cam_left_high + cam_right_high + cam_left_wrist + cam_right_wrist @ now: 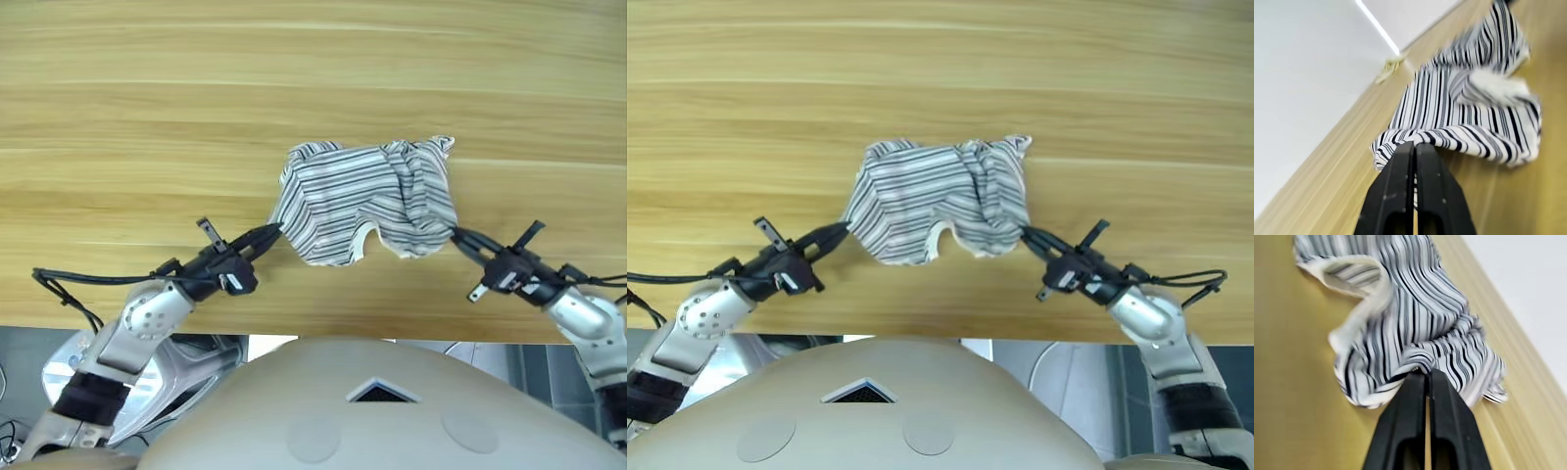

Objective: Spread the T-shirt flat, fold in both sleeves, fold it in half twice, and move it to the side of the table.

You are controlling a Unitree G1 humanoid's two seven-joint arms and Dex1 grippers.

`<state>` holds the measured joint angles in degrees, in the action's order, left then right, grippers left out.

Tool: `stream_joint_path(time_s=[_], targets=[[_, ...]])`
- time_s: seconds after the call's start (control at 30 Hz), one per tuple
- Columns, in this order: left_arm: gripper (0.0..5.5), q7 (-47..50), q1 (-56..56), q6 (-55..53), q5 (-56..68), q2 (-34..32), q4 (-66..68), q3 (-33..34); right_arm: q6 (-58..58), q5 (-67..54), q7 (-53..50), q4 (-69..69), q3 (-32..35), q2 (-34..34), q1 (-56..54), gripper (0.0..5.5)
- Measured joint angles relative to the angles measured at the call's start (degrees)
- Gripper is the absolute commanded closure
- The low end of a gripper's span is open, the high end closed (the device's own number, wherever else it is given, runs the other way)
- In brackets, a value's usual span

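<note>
Head view: I find the crumpled black-and-white striped fabric T-shirt mid light wooden tabletop, with left gripper and right gripper at its near edge. Left wrist view: jaws pinched on the hem. Right wrist view: jaws pinched on a fold.

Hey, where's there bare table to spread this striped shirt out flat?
The table is bare beyond the T-shirt and wide to its left and right. It is crowded on the near side, where the left claw and right claw pinch the shirt's edges.
</note>
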<state>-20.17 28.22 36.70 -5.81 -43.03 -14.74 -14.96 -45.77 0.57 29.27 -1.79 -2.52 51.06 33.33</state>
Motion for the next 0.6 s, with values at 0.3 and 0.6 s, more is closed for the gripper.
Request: stream_joint_path(time_s=[0.3,0.6], targets=[[5.48,-4.9,9.7,8.1,19.3,-2.2,4.7,14.5,-2.0,-27.5,9.9,-2.6,12.3,3.3,6.9,5.50],[5.48,-11.4,-24.3,3.1,19.9,5.9,29.5,11.8,10.0,-23.2,13.2,20.3,0.9,-11.6,-36.9,5.50]])
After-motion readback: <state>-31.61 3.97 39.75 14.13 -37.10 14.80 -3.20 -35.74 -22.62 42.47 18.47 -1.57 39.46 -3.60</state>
